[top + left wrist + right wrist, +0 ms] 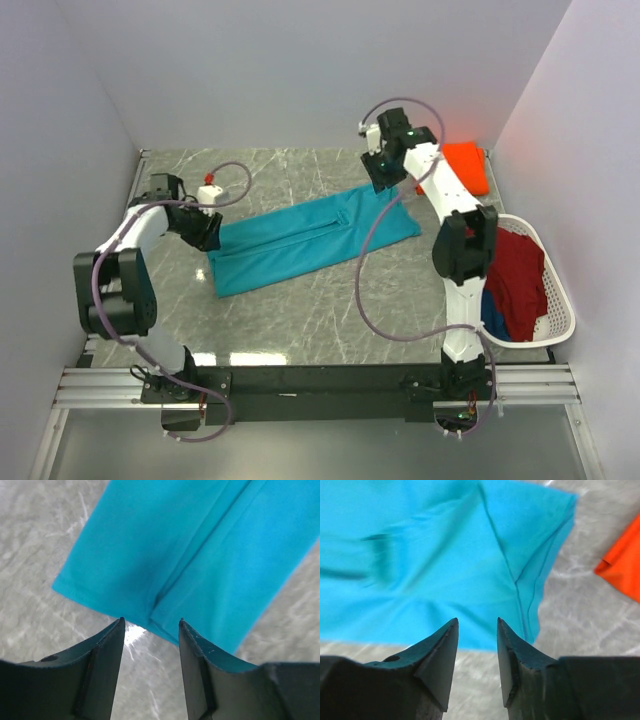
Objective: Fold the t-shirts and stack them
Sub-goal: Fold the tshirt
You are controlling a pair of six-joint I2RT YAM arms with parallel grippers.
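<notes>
Top external view: the marble table (pixel 300 330) carries the teal t-shirt (pixel 300 240), laid diagonally as a long folded band, likely ready for an end-to-end fold. The white laundry basket (pixel 558 300) at right holds a dark red shirt (pixel 515 275) and a blue shirt (pixel 492 318), apparently waiting their turn. The orange t-shirt (pixel 465 165) lies far right, probably starting the stack. The left gripper (pixel 207 232) and right gripper (pixel 385 175) hover at opposite ends, jaws apart and empty.

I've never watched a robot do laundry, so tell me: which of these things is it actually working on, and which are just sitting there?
For the job: teal shirt spread on the table; orange shirt at the far right; red shirt and blue shirt in the basket.
Just there: the white basket; the grey table.
</notes>
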